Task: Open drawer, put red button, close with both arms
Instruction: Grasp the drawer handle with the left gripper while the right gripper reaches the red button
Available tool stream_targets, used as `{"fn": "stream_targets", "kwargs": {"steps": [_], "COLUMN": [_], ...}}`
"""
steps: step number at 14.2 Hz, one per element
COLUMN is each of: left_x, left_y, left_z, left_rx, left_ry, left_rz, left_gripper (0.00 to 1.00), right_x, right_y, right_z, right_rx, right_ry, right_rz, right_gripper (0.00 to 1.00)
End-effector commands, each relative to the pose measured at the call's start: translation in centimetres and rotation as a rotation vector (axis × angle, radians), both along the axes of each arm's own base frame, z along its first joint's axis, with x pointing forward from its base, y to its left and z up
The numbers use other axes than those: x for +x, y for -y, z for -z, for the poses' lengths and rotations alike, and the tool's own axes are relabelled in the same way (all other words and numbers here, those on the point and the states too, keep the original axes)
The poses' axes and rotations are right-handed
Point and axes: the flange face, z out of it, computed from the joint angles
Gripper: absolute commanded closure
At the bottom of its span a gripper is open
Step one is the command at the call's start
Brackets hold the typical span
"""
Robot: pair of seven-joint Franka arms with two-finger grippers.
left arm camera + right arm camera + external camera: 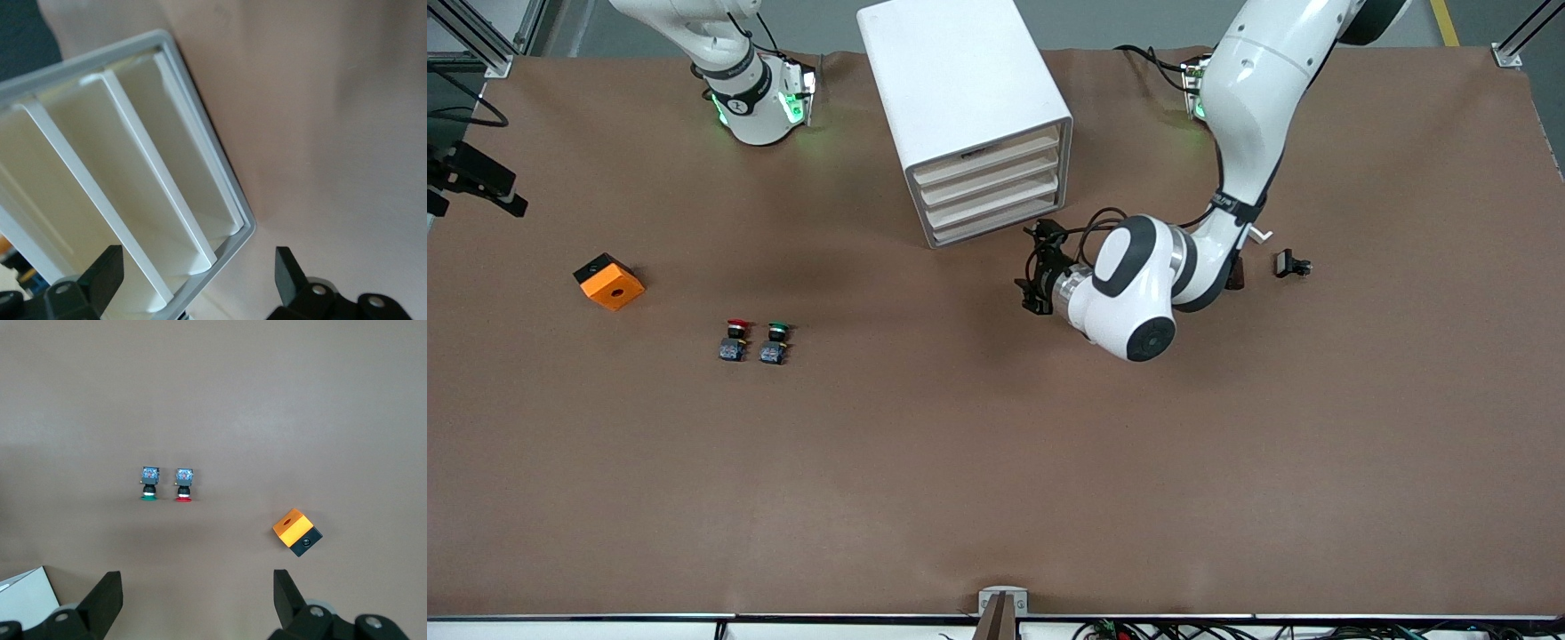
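Brown tabletop [996, 462], drawer-opening step in hand, all four drawers shut.

Across the front view from the right arm's end: orange block [609, 282] first, then red button [735, 340] with its green twin [775, 342] just beside it, both well apart from the cabinet [969, 116] and nearer the front camera. Red button lies on its side, I think: long axis runs toward the robots' bases, cap at the base-ward end, block base at the camera end.

Right pincer [197, 600] moves high by its base, fingers apart, looking down on both buttons.

Left pincer [1040, 267] moves clear of the tabletop just beside the cabinet's front corner, fingers apart [107, 273], touching nothing. Target drawer [996, 211] looks like a lower one; can't tell which.

Next move, my read: swing the left pincer squarely onto a drawer front, catch its lip, pull straight out. Risk is dragging the whole cabinet.
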Motion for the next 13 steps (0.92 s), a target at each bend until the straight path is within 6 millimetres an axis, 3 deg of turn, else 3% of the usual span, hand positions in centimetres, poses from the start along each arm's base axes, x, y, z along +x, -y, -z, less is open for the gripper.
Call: {"fn": "stream_targets", "kwargs": {"steps": [1,4,6,8,11,12,13], "left_x": [-1.6,-4.4,-5.3,-5.6,-6.5,-6.7,-6.8], "left_y": [2.0,4.6,4.6,4.7,5.0,5.0,5.0], "left_z": [2.3,3.2,3.1,2.8,3.1,3.3,3.3], "left_rx": [0.065,0.157,0.182,0.165,0.195,0.193,0.188], "left_ry": [-0.12,-0.195,-0.269,-0.319,-0.392,-0.408,-0.423], "left_rz": [-0.049,-0.055,-0.029,-0.036,-0.028,-0.03,-0.027], "left_gripper": [0.0,0.0,0.0,0.01,0.05,0.14,0.17], "right_x": [3.1,5.8,6.4,6.7,6.8,6.8,6.7], "right_y": [-0.1,0.8,0.7,0.1,-0.9,-1.8,-2.7], "right_z": [4.0,8.5,8.6,10.2,15.6,16.9,18.5], "right_rx": [0.009,0.015,0.005,0.003,0.002,0.0,-0.004], "right_ry": [-0.068,-0.143,-0.14,-0.152,-0.13,-0.124,-0.112], "right_rz": [0.004,0.016,-0.013,-0.007,0.076,0.099,0.126], "right_gripper": [0.0,0.0,0.0,0.0,0.0,0.0,0.0]}}
